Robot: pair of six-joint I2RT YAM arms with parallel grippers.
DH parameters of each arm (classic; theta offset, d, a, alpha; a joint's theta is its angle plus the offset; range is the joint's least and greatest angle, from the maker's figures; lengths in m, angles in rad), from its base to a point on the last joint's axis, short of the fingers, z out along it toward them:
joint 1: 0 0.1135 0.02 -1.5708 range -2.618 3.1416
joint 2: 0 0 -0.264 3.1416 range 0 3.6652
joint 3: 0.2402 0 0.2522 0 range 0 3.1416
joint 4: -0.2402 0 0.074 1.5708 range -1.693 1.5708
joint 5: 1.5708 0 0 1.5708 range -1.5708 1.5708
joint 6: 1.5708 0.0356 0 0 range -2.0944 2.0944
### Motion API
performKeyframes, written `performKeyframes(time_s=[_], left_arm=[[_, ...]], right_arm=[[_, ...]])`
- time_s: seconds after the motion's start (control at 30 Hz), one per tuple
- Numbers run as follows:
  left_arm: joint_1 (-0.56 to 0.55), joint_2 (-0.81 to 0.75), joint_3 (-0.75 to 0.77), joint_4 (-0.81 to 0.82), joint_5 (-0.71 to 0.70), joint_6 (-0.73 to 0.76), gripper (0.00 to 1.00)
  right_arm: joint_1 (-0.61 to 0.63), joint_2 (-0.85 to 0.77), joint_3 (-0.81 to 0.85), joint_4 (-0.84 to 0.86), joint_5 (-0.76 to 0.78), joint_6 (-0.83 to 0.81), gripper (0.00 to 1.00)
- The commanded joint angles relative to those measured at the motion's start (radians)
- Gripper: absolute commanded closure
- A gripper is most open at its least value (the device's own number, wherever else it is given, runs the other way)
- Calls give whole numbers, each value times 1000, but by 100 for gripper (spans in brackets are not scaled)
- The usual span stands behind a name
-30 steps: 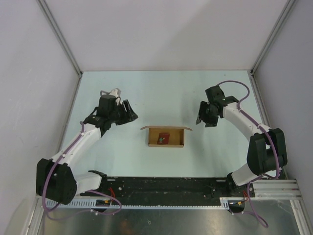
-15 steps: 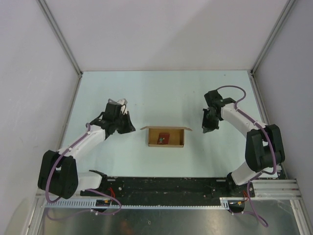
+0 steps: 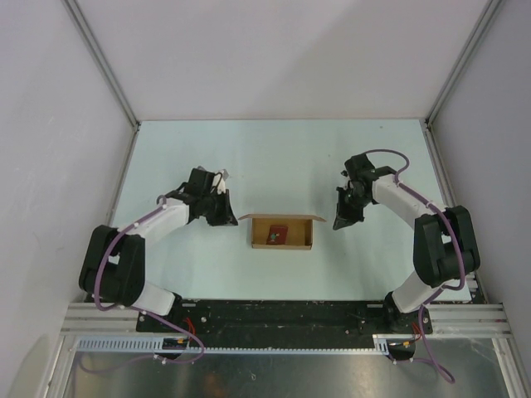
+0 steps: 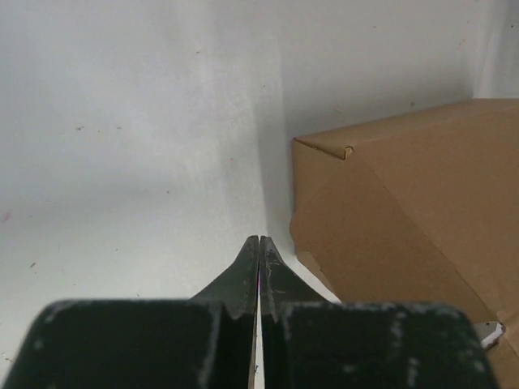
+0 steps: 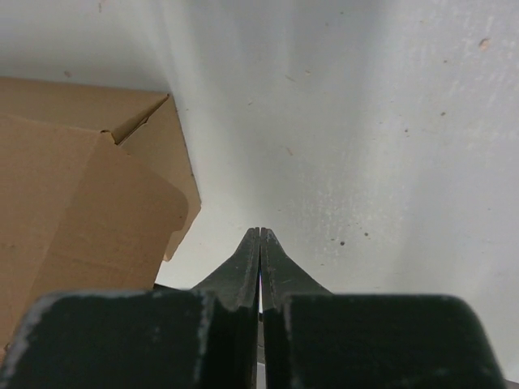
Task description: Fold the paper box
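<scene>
The paper box [image 3: 282, 232] is a shallow brown cardboard box, standing open-topped in the middle of the table with a small flap sticking out at each far corner. My left gripper [image 3: 228, 217] is shut and empty just left of the box's left wall. In the left wrist view the box [image 4: 413, 211] fills the right side, beside the closed gripper [image 4: 259, 240]. My right gripper [image 3: 340, 222] is shut and empty just right of the box. The right wrist view shows the box [image 5: 73, 203] at the left, apart from the closed gripper [image 5: 259, 232].
A tiny dark red square item [image 3: 280, 234] lies inside the box. White walls enclose the pale table [image 3: 274, 157] at left, back and right. A black rail [image 3: 274, 315] with the arm bases runs along the near edge.
Both grippers have shut from open. Each arm has pulled in and swung toward the box, the left one rightward, the right one leftward and nearer. The box has not moved.
</scene>
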Motion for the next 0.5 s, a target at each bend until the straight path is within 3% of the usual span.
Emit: performKeyframes(time_s=[0.0, 0.47], left_arm=[[-4, 14, 60, 2, 51, 41, 100], [-21, 41, 104, -24, 80, 64, 100]], right_arm=[[1, 10, 7, 20, -56, -17, 100], [85, 74, 71, 44, -77, 23, 100]])
